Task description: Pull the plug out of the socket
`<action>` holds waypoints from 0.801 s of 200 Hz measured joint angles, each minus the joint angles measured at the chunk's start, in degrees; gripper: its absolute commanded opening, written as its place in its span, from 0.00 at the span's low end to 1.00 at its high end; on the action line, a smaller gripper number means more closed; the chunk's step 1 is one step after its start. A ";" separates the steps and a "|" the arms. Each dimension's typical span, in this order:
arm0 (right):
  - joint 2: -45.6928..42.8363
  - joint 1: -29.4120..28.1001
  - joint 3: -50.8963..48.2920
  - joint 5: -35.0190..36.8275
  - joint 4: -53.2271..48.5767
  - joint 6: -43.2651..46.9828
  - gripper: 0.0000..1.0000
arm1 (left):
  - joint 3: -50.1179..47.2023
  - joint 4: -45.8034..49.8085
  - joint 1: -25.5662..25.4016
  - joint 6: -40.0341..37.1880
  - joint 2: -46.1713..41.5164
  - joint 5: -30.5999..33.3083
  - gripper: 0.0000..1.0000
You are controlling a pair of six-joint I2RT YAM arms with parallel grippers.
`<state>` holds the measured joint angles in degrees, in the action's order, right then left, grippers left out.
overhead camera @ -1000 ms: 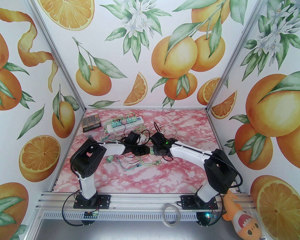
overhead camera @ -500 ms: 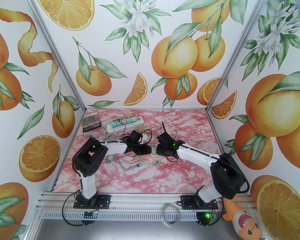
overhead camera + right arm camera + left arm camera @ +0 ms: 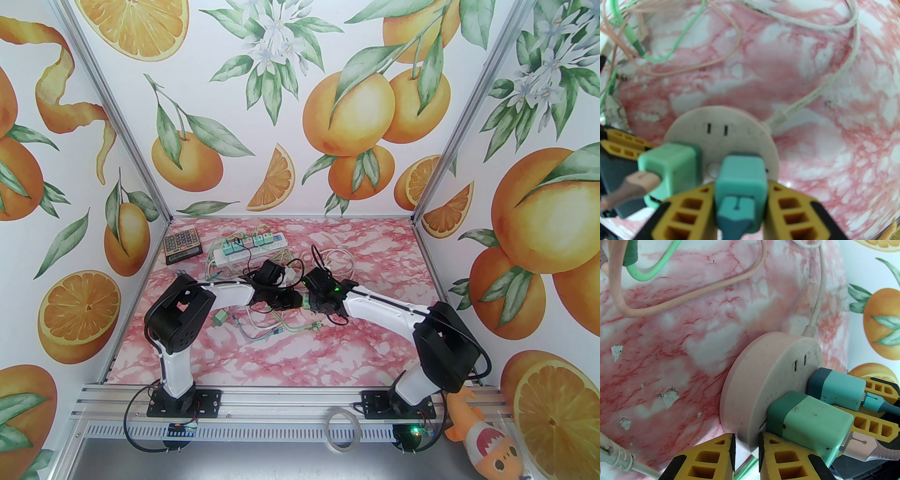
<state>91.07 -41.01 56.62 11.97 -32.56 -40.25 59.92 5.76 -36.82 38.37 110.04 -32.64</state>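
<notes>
Pinching the socket [image 3: 764,371], left gripper [image 3: 746,451]; right gripper [image 3: 740,185] apparently clamps one plug [image 3: 740,173] of two.

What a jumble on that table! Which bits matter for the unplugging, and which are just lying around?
In the job: round socket, teal plug, left fingers, right fingers.
Lying about: calculator, power strip, tape roll, plush toy.

Two matching robot arms. Left arm [image 3: 229,293] and right arm [image 3: 379,307]: smooth white link shells, bulky black joint housings. Black base plates [image 3: 208,402] dotted with small screws. Thin black cables [image 3: 125,419] loop from bases and run along links. Small green light [image 3: 336,289] glows on right wrist. Yellow fingers [image 3: 705,460], hollow rectangular cells, black pads.
</notes>
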 measured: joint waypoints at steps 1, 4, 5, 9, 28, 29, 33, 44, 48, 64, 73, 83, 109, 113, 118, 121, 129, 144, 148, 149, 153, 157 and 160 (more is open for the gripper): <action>-0.02 0.07 -0.07 -0.09 0.09 0.00 0.32 | 0.00 0.00 -0.02 -0.02 0.00 0.00 0.23; -0.20 0.33 -0.31 -0.48 0.35 -0.02 0.32 | 0.04 0.00 -0.07 0.00 0.02 0.04 0.23; -0.33 0.44 -0.46 -0.72 0.52 -0.04 0.32 | 0.07 0.00 -0.07 0.00 0.02 0.07 0.23; -0.59 0.90 -0.85 -1.33 0.98 -0.09 0.32 | 0.11 0.02 -0.09 -0.02 0.04 0.09 0.23; -2.19 2.97 -2.56 -4.70 2.80 -0.46 0.32 | 0.20 0.00 -0.11 0.00 0.09 0.11 0.23; -2.27 3.10 -2.69 -4.92 2.89 -0.44 0.33 | 0.17 0.00 -0.11 0.00 0.09 0.09 0.23; -2.51 3.41 -2.97 -5.51 3.10 -0.46 0.33 | 0.20 0.00 -0.11 0.00 0.11 0.07 0.23; -3.04 4.11 -3.76 -6.73 3.72 -0.66 0.33 | 0.20 -0.17 -0.31 0.00 0.22 0.04 0.23; -3.17 4.33 -3.91 -7.06 3.80 -0.68 0.32 | 0.22 -0.22 -0.33 0.00 0.24 0.04 0.23; -3.41 4.61 -4.15 -7.74 3.96 -0.90 0.33 | 0.24 -0.37 -0.44 0.00 0.26 0.07 0.23; -3.41 4.59 -4.15 -7.82 3.96 -0.90 0.32 | 0.28 -0.42 -0.44 0.00 0.28 0.07 0.23; -3.41 4.39 -4.15 -7.69 3.96 -0.87 0.33 | 0.28 -0.42 -0.44 0.00 0.31 0.07 0.23; -3.04 1.97 -2.93 -4.33 2.10 -0.83 0.32 | 0.31 -0.31 -0.42 -0.04 0.31 -0.13 0.23; -2.84 1.53 -2.49 -3.56 1.49 -0.79 0.32 | 0.28 -0.22 -0.42 -0.04 0.31 -0.17 0.23; -2.32 0.81 -1.70 -2.51 0.61 -0.72 0.32 | 0.31 -0.13 -0.42 -0.13 0.31 -0.20 0.23; -1.90 0.37 -1.29 -1.84 0.17 -0.66 0.32 | 0.31 -0.15 -0.42 -0.17 0.31 -0.24 0.23; -0.85 -0.63 -0.04 -0.22 -1.05 -0.57 0.32 | 0.31 -0.09 -0.37 -0.22 0.31 -0.31 0.23; 0.61 -2.12 1.97 2.47 -3.21 -0.46 0.32 | 0.35 0.24 -0.22 -0.44 0.28 -0.44 0.23; 0.90 -2.49 2.32 3.04 -3.61 -0.44 0.31 | 0.35 0.31 -0.15 -0.55 0.28 -0.55 0.23; 0.92 -2.54 2.36 3.15 -3.67 -0.44 0.31 | 0.35 0.33 -0.13 -0.59 0.28 -0.57 0.23; 1.14 -2.78 2.62 3.58 -3.96 -0.44 0.31 | 0.35 0.39 -0.07 -0.68 0.28 -0.61 0.23; 1.27 -2.97 2.86 4.02 -4.17 -0.46 0.31 | 0.33 0.46 -0.04 -0.81 0.31 -0.68 0.23; 1.33 -3.13 2.93 4.24 -4.26 -0.46 0.31 | 0.35 0.50 -0.02 -0.85 0.28 -0.72 0.23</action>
<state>92.40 -44.14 59.55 16.21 -36.82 -40.71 60.27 6.26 -36.84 37.52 110.32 -33.36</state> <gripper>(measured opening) 0.319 0.233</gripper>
